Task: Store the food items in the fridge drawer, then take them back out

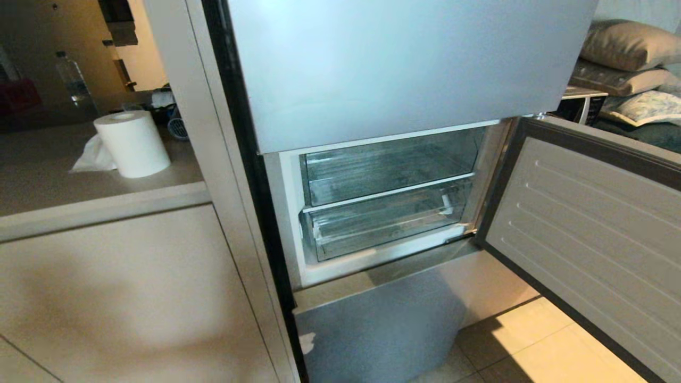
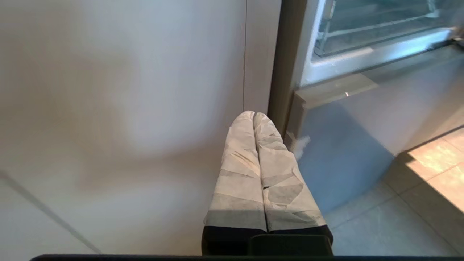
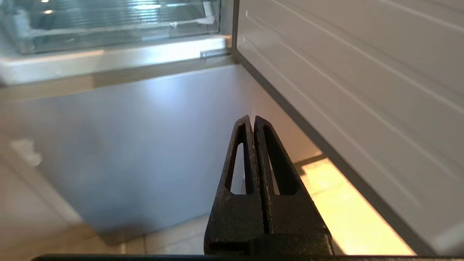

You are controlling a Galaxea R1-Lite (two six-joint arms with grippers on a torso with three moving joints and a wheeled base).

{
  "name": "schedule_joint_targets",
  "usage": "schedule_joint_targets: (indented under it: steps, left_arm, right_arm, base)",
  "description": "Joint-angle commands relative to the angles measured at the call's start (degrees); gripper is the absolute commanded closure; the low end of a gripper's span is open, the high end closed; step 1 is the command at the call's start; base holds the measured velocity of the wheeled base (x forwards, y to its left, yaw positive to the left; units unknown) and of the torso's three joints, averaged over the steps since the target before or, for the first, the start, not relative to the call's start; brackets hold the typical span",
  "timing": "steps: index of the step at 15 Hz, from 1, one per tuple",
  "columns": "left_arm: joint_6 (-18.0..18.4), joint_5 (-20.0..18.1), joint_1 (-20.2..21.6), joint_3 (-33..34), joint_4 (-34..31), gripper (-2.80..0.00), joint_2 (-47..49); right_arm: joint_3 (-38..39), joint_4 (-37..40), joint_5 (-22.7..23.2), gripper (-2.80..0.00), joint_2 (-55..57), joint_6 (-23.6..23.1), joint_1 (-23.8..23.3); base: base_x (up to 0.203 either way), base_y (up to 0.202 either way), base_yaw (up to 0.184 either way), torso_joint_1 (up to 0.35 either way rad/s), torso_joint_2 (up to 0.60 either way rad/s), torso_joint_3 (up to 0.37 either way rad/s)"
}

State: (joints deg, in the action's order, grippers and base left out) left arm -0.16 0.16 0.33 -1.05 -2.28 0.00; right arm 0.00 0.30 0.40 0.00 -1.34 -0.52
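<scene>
You are facing the shallow fridge drawer (image 1: 385,226), sitting pushed in beneath the taller clear drawer (image 1: 391,165), with both the left gripper (image 2: 253,115) and right gripper (image 3: 252,119) pressed together empty, so expect light, stiff, slippery plastic and hook its white-edged front lip.

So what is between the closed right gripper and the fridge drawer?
In the right wrist view, the right gripper points at the closed silver-grey lower door panel; above that comes the white sill, then the fridge drawer. Nothing else intervenes.
</scene>
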Motion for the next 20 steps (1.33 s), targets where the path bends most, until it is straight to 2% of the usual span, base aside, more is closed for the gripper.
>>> schedule_joint_targets:
  steps: [1,12,18,20]
  left_arm:
    - [-0.06,0.02,0.02,0.02,-0.01,0.00,0.00]
    - [-0.02,0.02,0.02,-0.01,-0.01,0.00,0.00]
    - [-0.02,0.02,0.02,-0.01,-0.01,0.00,0.00]
    - [-0.02,0.02,0.02,0.05,-0.01,0.00,0.00]
  right_arm:
    - [0.00,-0.04,0.04,0.00,0.09,0.02,0.00]
    - [0.00,-0.04,0.04,0.00,0.09,-0.07,0.00]
    - [-0.43,0.22,-0.65,0.00,0.00,-0.59,-0.05]
    - [-5.61,0.70,-3.56,0.00,1.27,0.18,-0.08]
  base:
    - [-0.193,0.000,-0.001,0.002,0.00,0.002]
    - [-0.187,0.000,0.000,0.000,0.00,0.002]
    - [0.000,0.000,0.000,0.000,0.00,0.000]
    - [0.000,0.000,0.000,0.000,0.00,0.000]
